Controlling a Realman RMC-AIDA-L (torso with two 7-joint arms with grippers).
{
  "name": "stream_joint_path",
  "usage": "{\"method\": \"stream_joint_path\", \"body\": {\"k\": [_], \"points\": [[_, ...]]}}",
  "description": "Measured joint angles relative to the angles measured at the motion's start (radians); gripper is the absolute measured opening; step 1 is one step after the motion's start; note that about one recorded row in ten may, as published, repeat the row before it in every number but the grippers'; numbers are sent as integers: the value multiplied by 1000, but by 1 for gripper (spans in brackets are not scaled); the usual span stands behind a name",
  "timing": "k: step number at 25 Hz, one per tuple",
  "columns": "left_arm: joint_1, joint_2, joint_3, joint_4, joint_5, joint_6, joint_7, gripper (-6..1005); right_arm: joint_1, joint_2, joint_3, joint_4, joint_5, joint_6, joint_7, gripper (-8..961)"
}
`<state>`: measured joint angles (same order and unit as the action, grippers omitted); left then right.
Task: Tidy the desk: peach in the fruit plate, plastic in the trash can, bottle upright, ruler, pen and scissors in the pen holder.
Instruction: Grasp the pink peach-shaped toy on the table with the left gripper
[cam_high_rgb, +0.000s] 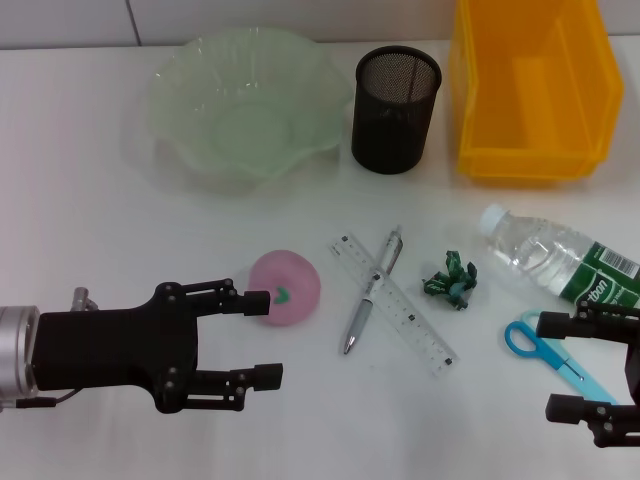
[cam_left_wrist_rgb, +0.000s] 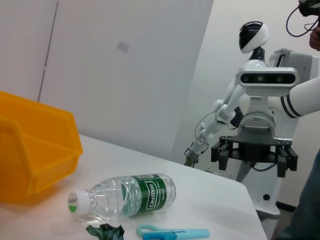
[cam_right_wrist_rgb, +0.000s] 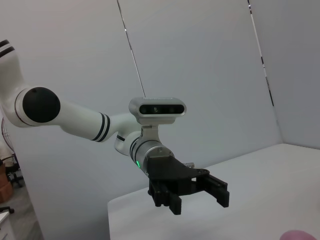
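Observation:
A pink peach (cam_high_rgb: 287, 285) lies on the white desk, and my open left gripper (cam_high_rgb: 262, 338) hovers just beside it, upper fingertip at its edge. The green fruit plate (cam_high_rgb: 245, 105) sits at the back left, the black mesh pen holder (cam_high_rgb: 395, 97) beside it, and the yellow trash can (cam_high_rgb: 530, 85) at the back right. The clear ruler (cam_high_rgb: 395, 303) and silver pen (cam_high_rgb: 372, 292) lie crossed mid-desk. Green plastic (cam_high_rgb: 450, 280) lies next to the bottle (cam_high_rgb: 560, 258), which is on its side. My open right gripper (cam_high_rgb: 553, 365) is in the air, well clear of the blue scissors (cam_high_rgb: 555, 355).
The left wrist view shows the bottle (cam_left_wrist_rgb: 127, 194), the trash can (cam_left_wrist_rgb: 35, 150), the scissors (cam_left_wrist_rgb: 175, 232) and the right gripper (cam_left_wrist_rgb: 252, 157) farther off. The right wrist view shows the left gripper (cam_right_wrist_rgb: 197, 199) over the desk edge.

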<state>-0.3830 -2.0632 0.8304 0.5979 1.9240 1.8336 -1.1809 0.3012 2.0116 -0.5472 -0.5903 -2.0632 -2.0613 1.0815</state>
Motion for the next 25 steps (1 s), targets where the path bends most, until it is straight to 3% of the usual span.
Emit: {"method": "stream_joint_path", "body": {"k": [14,23,25], "points": [[-7,0,-1,0,0,-3,-2,782,5,1,-1,0,0,3,2,760],[-63,-5,1,11,6,-281,-149,772,-13,1,9,1,0,24,2,756],[-63,-5,1,11,6,-281,-149,770,-17,1,9,2,0,27,0,755]]}}
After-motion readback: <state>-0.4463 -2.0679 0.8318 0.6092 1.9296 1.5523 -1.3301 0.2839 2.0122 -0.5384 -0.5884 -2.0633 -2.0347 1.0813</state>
